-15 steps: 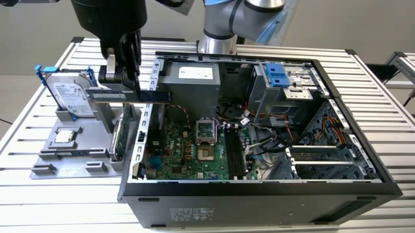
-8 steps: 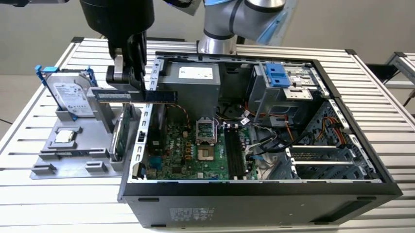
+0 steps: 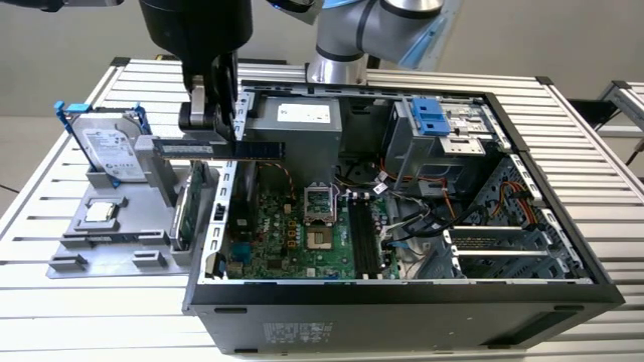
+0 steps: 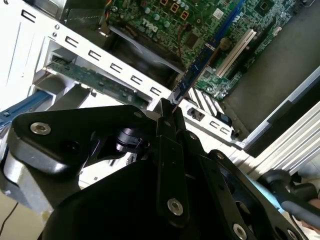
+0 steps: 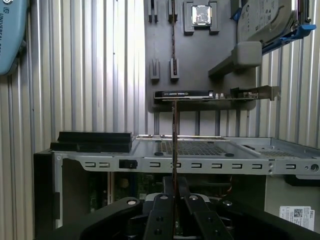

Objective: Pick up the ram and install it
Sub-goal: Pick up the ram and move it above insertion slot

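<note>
I have the ram off the counter, with my tool closed on it near mid-length. It hangs level above the case's side wall, one end over the open interior. In the first wrist view it is edge-on, a thin dark-brown strip, in the second its blue face shows at a slant, and the black fingers hide the held part. The black metal case lies open and holds a green motherboard and tangled cables. Beside it on the ribbed aluminium counter, a grey holder carries a silver hard drive in a blue frame, a chip and a card.
</note>
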### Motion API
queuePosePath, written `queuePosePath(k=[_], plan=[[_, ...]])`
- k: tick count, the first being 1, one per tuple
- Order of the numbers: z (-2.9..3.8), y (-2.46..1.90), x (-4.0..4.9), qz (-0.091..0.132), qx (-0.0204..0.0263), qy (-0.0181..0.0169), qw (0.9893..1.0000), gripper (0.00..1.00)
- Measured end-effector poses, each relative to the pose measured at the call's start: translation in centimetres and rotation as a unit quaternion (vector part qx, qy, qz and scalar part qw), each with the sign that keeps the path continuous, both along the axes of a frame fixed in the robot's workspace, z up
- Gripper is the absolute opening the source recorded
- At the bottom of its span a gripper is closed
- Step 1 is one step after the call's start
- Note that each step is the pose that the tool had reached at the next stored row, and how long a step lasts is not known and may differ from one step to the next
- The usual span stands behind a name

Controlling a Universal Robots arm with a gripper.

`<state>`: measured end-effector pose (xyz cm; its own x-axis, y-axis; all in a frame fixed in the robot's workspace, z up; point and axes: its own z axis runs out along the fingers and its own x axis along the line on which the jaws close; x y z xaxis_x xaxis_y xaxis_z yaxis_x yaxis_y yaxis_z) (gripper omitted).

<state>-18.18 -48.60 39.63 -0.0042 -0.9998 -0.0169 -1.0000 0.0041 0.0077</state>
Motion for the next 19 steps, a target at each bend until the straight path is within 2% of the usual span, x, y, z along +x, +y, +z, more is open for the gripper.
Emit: queuePosePath(k=[7, 19], plan=[[0.00, 0.00, 0.51, 0.000, 0.0000, 0.0000, 1.0000, 0.00], [0.00, 0.00, 0.68, -0.001, 0.0000, 0.0000, 1.0000, 0.00]])
